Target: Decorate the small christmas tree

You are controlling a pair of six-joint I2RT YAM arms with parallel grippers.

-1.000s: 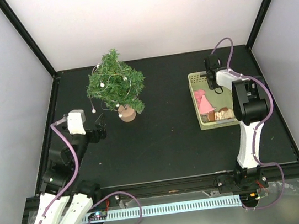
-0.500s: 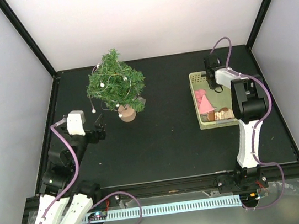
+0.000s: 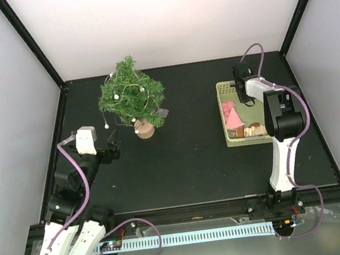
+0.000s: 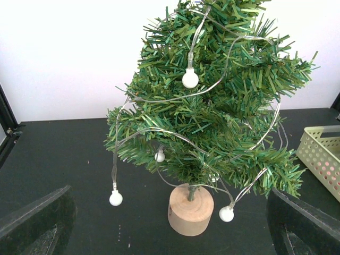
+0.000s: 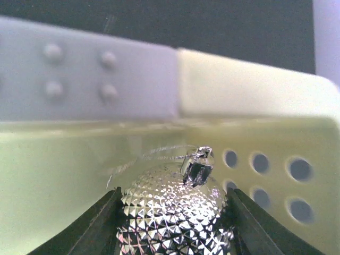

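Small christmas tree (image 3: 131, 98), one; one silver bauble (image 5: 170, 218) in right hand (image 5: 174, 194)

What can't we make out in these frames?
- Silver faceted bauble: lower half cut off by the right wrist view's bottom edge; from above, the right gripper hides it.
- Pale green lattice basket: contents too small from above; the right arm covers part.
- Small christmas tree: tip cut off by the left wrist view's top edge.
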